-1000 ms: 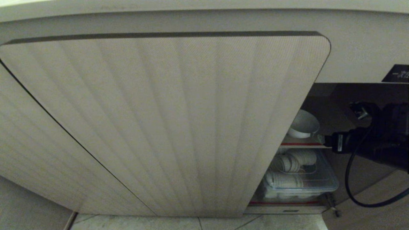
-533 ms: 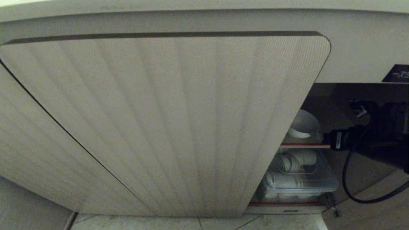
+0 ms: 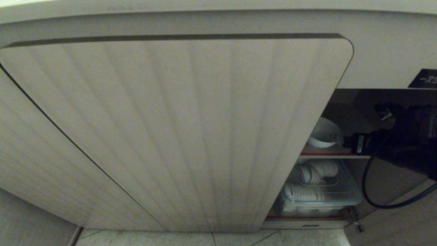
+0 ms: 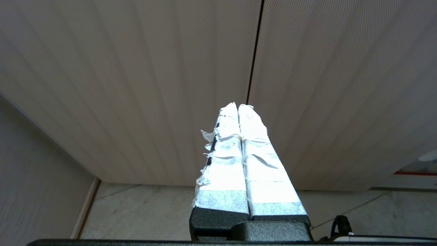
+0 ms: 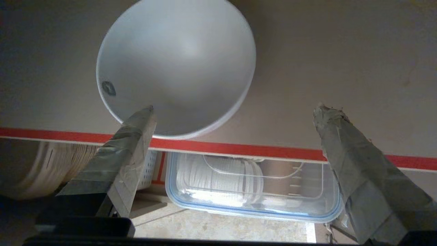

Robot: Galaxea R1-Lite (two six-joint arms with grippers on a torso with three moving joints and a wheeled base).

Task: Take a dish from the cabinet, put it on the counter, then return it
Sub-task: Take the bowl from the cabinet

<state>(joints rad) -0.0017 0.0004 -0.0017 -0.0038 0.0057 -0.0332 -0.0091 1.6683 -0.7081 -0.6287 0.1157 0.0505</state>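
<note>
The dish, a small white bowl, sits on the cabinet's inner shelf, close to its red edge. My right gripper reaches into the opening from the right and stands open, holding nothing. One taped finger is just before the dish's near rim; the other finger is well off to the side over bare shelf. My left gripper is shut and empty, parked facing closed ribbed doors. Only the counter's front edge shows, along the top of the head view.
A wide ribbed door stands closed left of the opening. Under the shelf lies a clear box with a blue rim holding stacked paper cups, beside a white perforated basket. A black cable loops below my right arm.
My right gripper has moved further into the cabinet toward the dish, leftward and slightly up in the head view. The dish and the left arm have stayed still.
</note>
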